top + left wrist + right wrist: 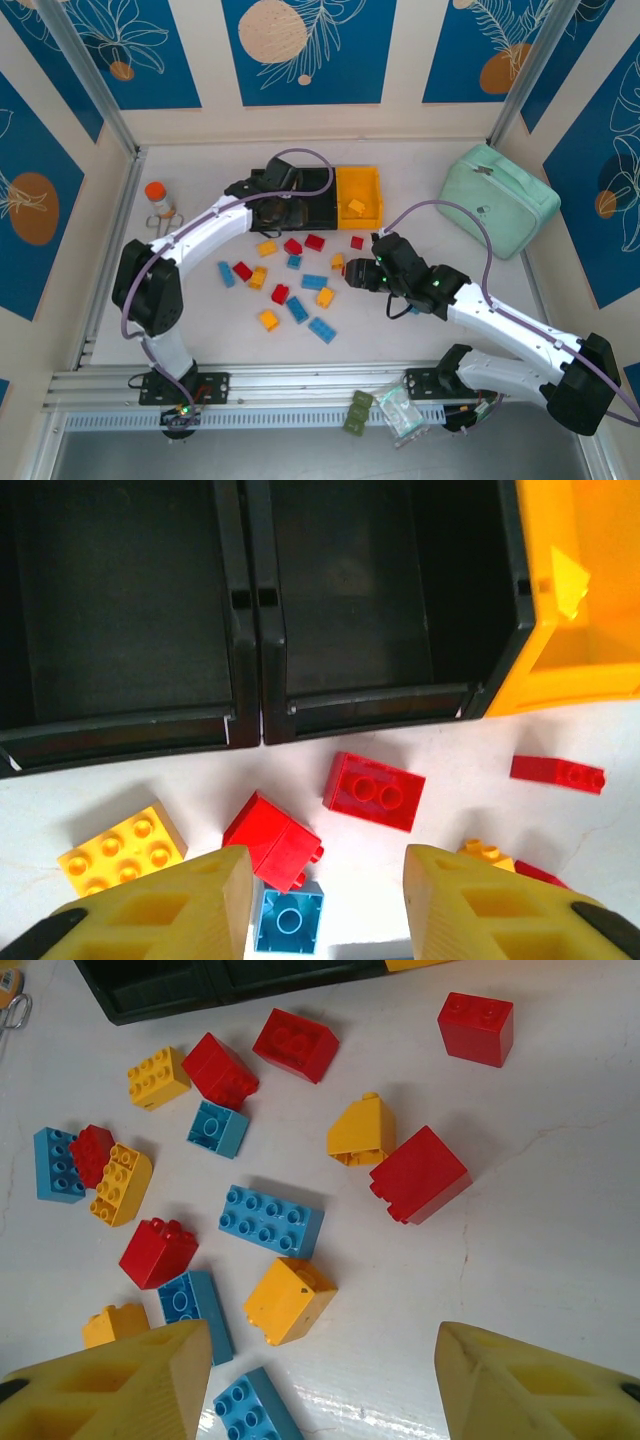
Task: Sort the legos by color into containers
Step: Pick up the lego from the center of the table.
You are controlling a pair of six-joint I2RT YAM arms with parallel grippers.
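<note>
Top view, left claw: my left claw [272, 214] hung at the near edge of the black containers [316, 190], and the yellow container [372, 188] sat off to its right.
Top view, right claw: my right claw [346, 272] pointed at the loose legos [290, 285] scattered just ahead of it.
Left wrist, claw state: my fingers [190, 905] stood apart with nothing between them.
Left wrist, containers: both black containers lay ahead of the fingertips, and the yellow one, ahead to the right, held a yellow piece [568, 580].
Left wrist, bricks: a red brick [373, 791] lay just ahead of the gap, a second red brick [272, 840] was beside my left finger, and a blue brick [290, 920] lay between the fingers.
Right wrist, claw state: my fingers [130, 1380] were spread wide and held nothing.
Right wrist, bricks: a yellow brick [288, 1300] lay just ahead of the gap, a blue oblong brick [271, 1221] beyond it, and a red cube [419, 1174] ahead to the right.
</note>
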